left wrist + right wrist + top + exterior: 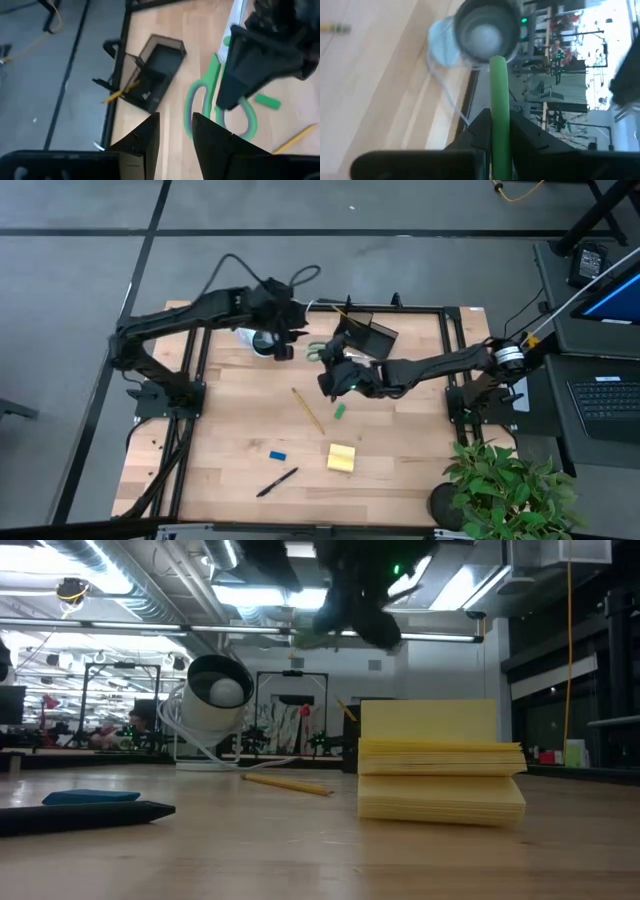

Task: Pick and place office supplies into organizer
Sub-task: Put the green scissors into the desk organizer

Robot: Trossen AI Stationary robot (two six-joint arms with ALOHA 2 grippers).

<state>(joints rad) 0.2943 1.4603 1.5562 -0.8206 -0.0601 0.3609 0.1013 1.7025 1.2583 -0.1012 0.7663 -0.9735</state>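
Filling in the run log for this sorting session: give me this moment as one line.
right gripper: shut on green-handled scissors, lifted | left gripper: jaws open, empty, above scissors | organizer: one pencil inside | sticky-note pad: on table

Green scissors (pixel 215 100) by black organizer (pixel 152 75) w/ pencil (pixel 121 91), wood table (pixel 200 50)

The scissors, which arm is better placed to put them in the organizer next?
Probably the right. Its end effector is already closed on the green-handled scissors, raised over the table right beside the organizer. The left end effector stands open, holding nothing.
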